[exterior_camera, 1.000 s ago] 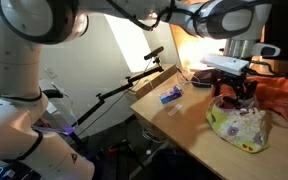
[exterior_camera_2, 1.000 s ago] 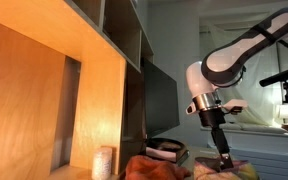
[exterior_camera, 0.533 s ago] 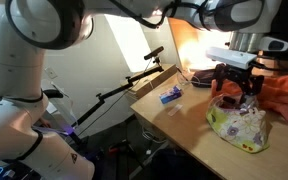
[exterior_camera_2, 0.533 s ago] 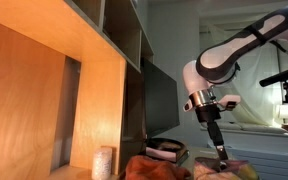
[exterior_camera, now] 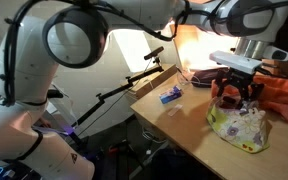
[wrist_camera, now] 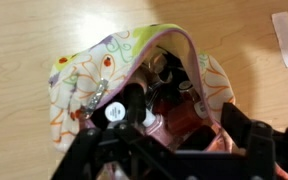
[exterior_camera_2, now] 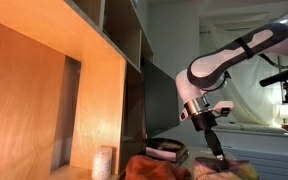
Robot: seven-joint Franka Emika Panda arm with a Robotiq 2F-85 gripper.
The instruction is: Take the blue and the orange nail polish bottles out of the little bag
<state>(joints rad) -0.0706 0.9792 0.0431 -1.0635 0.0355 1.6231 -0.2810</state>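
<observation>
The little bag (exterior_camera: 240, 124) lies on the wooden table (exterior_camera: 184, 112), pale with a floral pattern and lime trim. In the wrist view its mouth (wrist_camera: 134, 60) gapes toward the camera, with several small bottles inside: a dark reddish one (wrist_camera: 174, 108) and a white round cap (wrist_camera: 115, 112). I cannot pick out a blue or an orange bottle in there. My gripper (exterior_camera: 236, 95) hangs just above the bag's mouth. Its fingers (wrist_camera: 174, 135) are spread wide on either side of the opening, open and empty. It also shows in an exterior view (exterior_camera_2: 220, 160).
A small blue object (exterior_camera: 171, 95) lies on the table toward its far end. An orange-red cloth (exterior_camera: 284, 96) is bunched behind the bag. A white strip (wrist_camera: 286, 52) lies on the table beside the bag. A black mounting arm (exterior_camera: 134, 75) stands off the table edge.
The arm's upper links have swung and the wrist has turned a little. The gripper stays over the bag's mouth, slightly lower. The bag has not moved.
</observation>
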